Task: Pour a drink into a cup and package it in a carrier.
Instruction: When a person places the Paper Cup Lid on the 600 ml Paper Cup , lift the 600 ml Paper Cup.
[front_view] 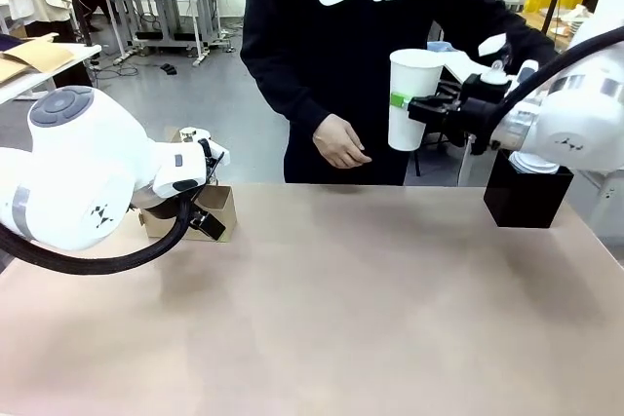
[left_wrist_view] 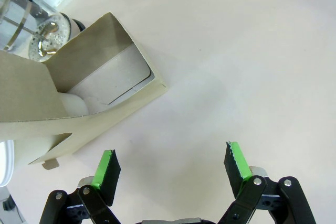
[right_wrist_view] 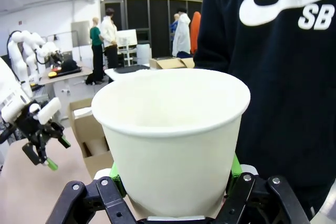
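Tan table is bare at the near side. On its left part the left gripper hangs with jaws spread wide and holds nothing, just beside the carrier. A clear jar stands behind the carrier; what is inside the jar I cannot tell. Farther, at the right, the right gripper is clamped on the cup, upright in the air, without lid and empty inside. So I judge that the pouring and the packing are both not yet done. The person's hand is near, apart from the cup.

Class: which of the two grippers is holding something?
The right gripper: it is shut on the white cup, while the left gripper is open and empty.
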### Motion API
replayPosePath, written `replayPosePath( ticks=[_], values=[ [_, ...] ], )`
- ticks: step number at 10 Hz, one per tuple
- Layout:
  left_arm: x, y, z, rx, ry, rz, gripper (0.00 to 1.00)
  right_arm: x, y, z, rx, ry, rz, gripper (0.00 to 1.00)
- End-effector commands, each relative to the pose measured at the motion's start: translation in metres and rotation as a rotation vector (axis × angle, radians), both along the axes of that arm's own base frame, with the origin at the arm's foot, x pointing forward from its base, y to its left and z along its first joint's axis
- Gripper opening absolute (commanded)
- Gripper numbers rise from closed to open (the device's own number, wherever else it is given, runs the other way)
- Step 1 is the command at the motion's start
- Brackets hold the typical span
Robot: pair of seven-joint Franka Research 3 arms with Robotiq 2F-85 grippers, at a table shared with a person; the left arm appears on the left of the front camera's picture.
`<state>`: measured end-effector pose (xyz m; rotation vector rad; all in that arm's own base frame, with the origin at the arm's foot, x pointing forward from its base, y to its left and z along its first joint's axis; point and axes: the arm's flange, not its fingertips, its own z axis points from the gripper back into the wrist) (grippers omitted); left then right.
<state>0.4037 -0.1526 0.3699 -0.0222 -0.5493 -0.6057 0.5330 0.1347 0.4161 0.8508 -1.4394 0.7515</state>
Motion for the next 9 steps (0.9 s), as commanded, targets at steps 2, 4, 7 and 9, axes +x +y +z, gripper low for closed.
replayPosePath(
  ticks=[2,4,7,9],
  values=[
    [0.0,0.001,0.0,-0.003,0.0,0.0,1.0,0.004,0.001,-0.008,0.016,-0.029,0.001,0.81],
    [0.0,0.001,0.0,-0.003,0.0,0.0,1.0,0.003,0.001,-0.018,-0.002,0.013,0.008,0.81],
    [0.0,0.001,0.0,-0.003,0.0,0.0,1.0,0.011,0.018,-0.074,-0.002,0.04,0.009,0.81],
    [0.0,0.001,0.0,-0.003,0.0,0.0,1.0,0.005,0.009,-0.064,-0.012,0.067,0.018,0.81]
  ],
)
